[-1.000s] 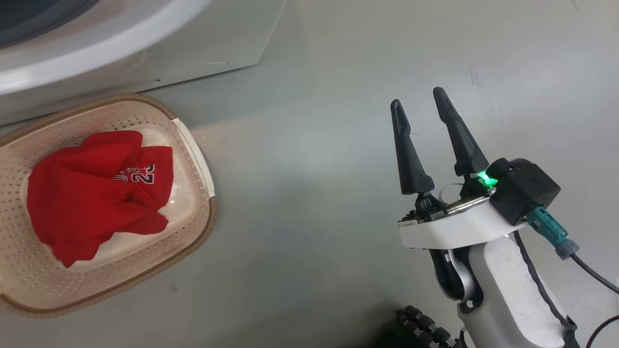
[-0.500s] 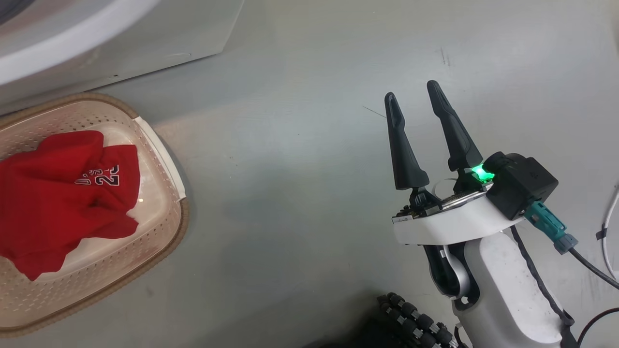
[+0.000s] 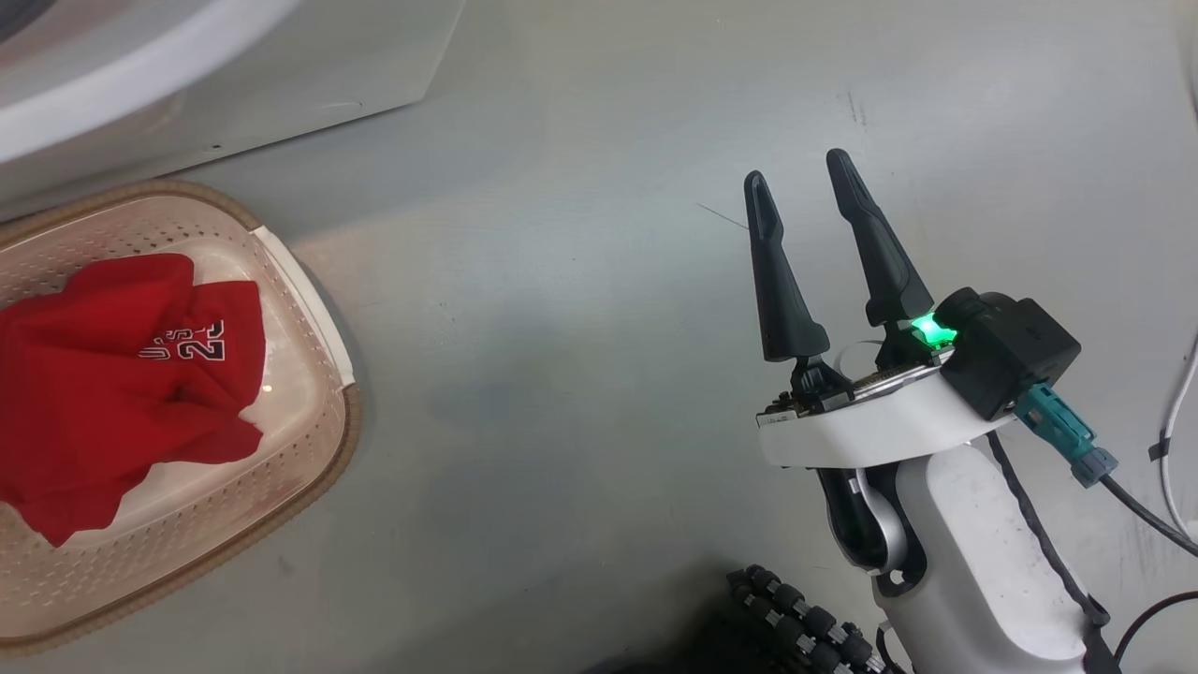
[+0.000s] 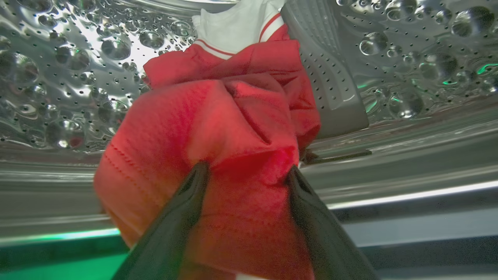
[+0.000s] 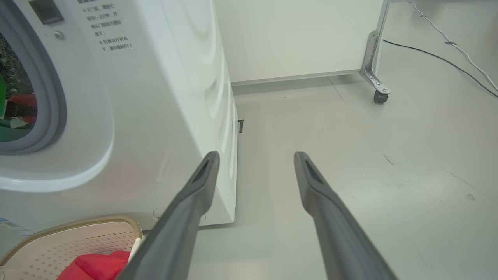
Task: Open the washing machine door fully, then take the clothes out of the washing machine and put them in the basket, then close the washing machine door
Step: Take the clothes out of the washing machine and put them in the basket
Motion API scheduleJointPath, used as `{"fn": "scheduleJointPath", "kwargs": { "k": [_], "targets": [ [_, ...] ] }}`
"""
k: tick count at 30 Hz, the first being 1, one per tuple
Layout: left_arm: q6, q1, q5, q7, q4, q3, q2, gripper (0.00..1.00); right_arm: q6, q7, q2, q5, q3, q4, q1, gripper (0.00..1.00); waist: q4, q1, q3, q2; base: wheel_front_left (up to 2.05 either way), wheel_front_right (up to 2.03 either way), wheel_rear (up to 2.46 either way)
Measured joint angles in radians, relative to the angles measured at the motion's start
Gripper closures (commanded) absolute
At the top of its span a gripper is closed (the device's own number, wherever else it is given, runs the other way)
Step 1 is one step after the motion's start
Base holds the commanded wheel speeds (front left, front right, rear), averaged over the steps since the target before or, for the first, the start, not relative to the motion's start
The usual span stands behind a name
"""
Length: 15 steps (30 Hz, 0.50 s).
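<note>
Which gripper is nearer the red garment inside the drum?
Left. The left gripper is inside the drum, open fingers either side of the red garment. The right gripper hangs open over the floor outside the washing machine, right of the basket.

The mirror-shiny dimpled steel drum [image 4: 58,77] is super glossy and punched with tiny holes, with a matt grey ribbed plastic paddle [image 4: 330,85] at 2 o'clock. The soft red cloth garment [image 4: 218,128] is matt, seams stitched. At 9 o'clock in the head view, the cream perforated plastic basket [image 3: 314,440] looks semi-gloss, its rim brown and woven-look. The smooth white washing machine casing [image 5: 171,97] is glossy; the grey floor [image 3: 580,374] is matt and a bit scuffed.
</note>
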State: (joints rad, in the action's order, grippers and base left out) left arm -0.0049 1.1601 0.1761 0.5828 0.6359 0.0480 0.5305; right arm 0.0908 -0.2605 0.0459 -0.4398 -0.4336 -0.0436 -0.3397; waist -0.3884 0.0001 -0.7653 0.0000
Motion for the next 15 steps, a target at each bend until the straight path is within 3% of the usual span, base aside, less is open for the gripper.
{"fn": "scheduleJointPath", "kwargs": {
  "k": [2,4,5,6,15],
  "targets": [
    [0.001,0.008,0.0,0.02,0.005,0.0,0.0,0.16,0.0,0.0,0.0,0.0,0.0,0.0,-0.001,0.0,-0.001,0.0,0.0,0.0,0.0,0.0,0.0],
    [0.001,0.014,0.0,0.033,0.009,0.0,0.0,0.55,0.0,0.0,0.0,0.0,0.0,0.0,-0.001,0.0,-0.001,0.0,0.001,0.0,0.0,0.0,0.0],
    [0.002,0.016,0.0,0.036,0.012,0.001,0.0,0.62,0.001,0.0,0.0,0.0,0.0,0.0,-0.001,0.0,-0.001,0.0,0.001,0.0,0.0,0.0,0.0],
    [0.008,0.019,0.0,0.042,0.014,0.001,0.001,0.99,0.001,0.0,0.0,0.0,0.0,0.0,-0.001,0.0,-0.002,0.0,0.001,0.0,0.0,0.0,0.0],
    [0.01,0.028,0.027,0.035,0.024,-0.011,-0.006,1.0,0.006,0.0,0.0,0.0,0.002,0.006,-0.008,0.0,0.002,0.0,0.004,0.0,0.0,0.0,0.0]
  ]
}}
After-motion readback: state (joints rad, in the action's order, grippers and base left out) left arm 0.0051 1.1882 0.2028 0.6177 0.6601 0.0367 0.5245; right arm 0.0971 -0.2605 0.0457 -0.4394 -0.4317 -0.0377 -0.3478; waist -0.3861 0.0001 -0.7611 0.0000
